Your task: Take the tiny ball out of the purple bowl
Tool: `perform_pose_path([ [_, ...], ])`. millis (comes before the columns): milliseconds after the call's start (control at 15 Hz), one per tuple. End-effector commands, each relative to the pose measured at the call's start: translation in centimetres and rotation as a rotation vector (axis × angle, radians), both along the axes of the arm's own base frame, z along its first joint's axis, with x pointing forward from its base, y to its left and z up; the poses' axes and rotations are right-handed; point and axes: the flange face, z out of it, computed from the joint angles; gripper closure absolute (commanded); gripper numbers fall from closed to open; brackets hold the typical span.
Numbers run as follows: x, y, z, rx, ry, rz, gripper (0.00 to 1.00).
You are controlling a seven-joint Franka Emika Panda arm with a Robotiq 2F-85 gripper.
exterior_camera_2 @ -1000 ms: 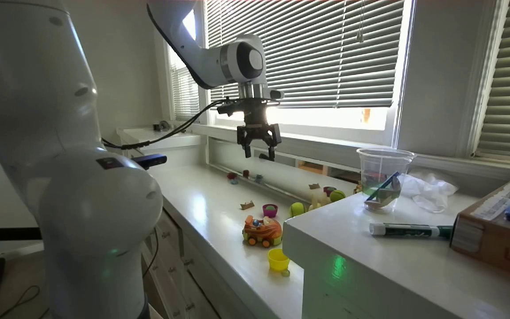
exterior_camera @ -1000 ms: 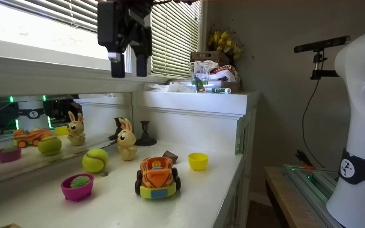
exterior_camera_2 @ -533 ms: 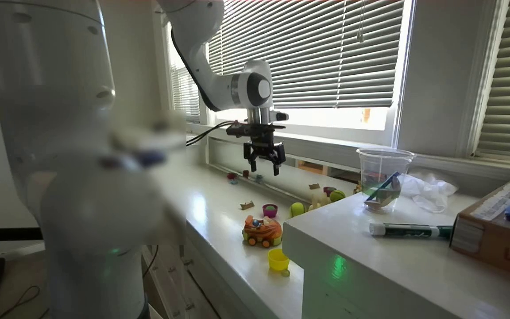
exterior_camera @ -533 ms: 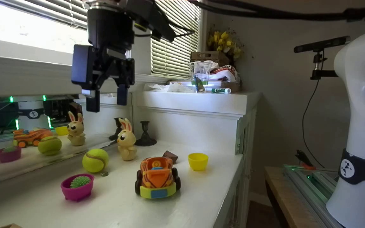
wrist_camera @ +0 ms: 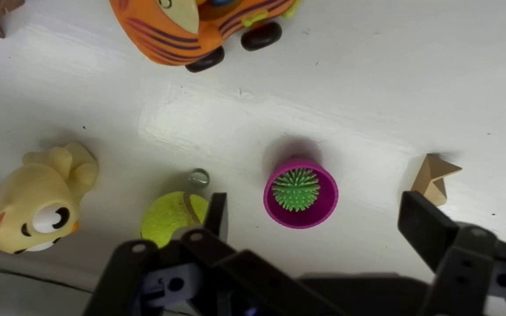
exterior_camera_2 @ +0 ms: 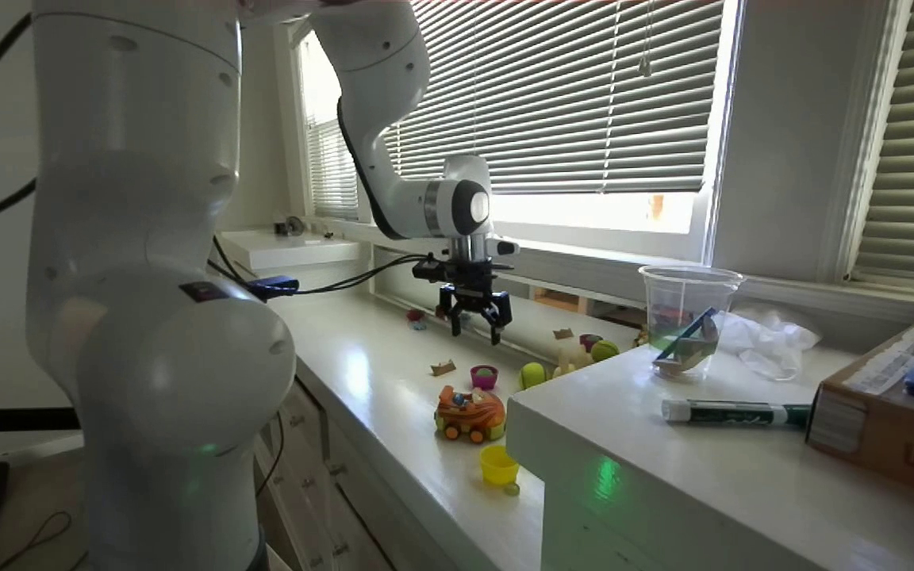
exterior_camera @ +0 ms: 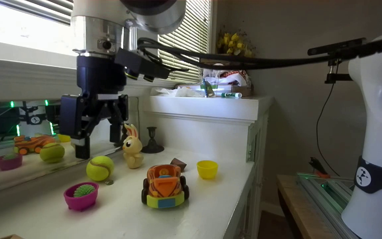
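The tiny ball point(wrist_camera: 296, 189) is green and spiky. It sits inside the purple bowl point(wrist_camera: 327, 210), a small magenta bowl standing upright on the white counter. The ball point(exterior_camera: 84, 191) and bowl point(exterior_camera: 81, 202) also show in an exterior view. They appear small in an exterior view too, the ball point(exterior_camera_2: 485, 372) inside the bowl point(exterior_camera_2: 484, 384). My gripper point(wrist_camera: 313, 202) is open and empty, its fingers wide apart, with the bowl showing between and ahead of the fingertips. The gripper hangs above the counter in both exterior views point(exterior_camera: 98, 146) point(exterior_camera_2: 475, 333), higher than the bowl and apart from it.
A tennis ball point(wrist_camera: 171, 217) and a glass bead point(wrist_camera: 199, 178) lie left of the bowl in the wrist view, with a rabbit toy point(wrist_camera: 37, 206) beyond. A folded cardboard piece point(wrist_camera: 431, 180) lies right. An orange toy car point(exterior_camera: 164, 186) and a yellow bowl point(exterior_camera: 207, 170) stand nearby. A mirror backs the counter.
My arm has come down over the counter, the open gripper dropping toward the bowl's height and shifting left in an exterior view. The ball, bowl and other objects have not moved.
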Motion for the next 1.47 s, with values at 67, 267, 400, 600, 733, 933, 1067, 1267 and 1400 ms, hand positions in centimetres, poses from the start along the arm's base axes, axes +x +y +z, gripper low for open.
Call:
perform_pose_path([
  [67,2.3,0.0,-1.8,-0.010,-0.038,0.015,0.00],
  [267,3.1,-0.2,-2.6,-0.009,-0.059,0.011,0.00],
  [400,2.3,-0.6,-2.5,0.003,-0.034,0.000,0.00],
  [600,2.5,-0.6,-2.6,0.003,-0.034,-0.001,0.00],
  [733,2.6,-0.5,-2.6,0.003,-0.036,0.000,0.00],
  [933,3.0,-0.3,-2.9,0.002,-0.038,0.004,0.00],
  [1067,3.1,-0.1,-3.4,-0.006,-0.035,0.009,0.00],
  [1267,3.3,0.1,-4.3,-0.002,-0.024,0.014,0.00],
  [1400,3.5,0.3,-4.8,-0.009,-0.020,0.017,0.00],
])
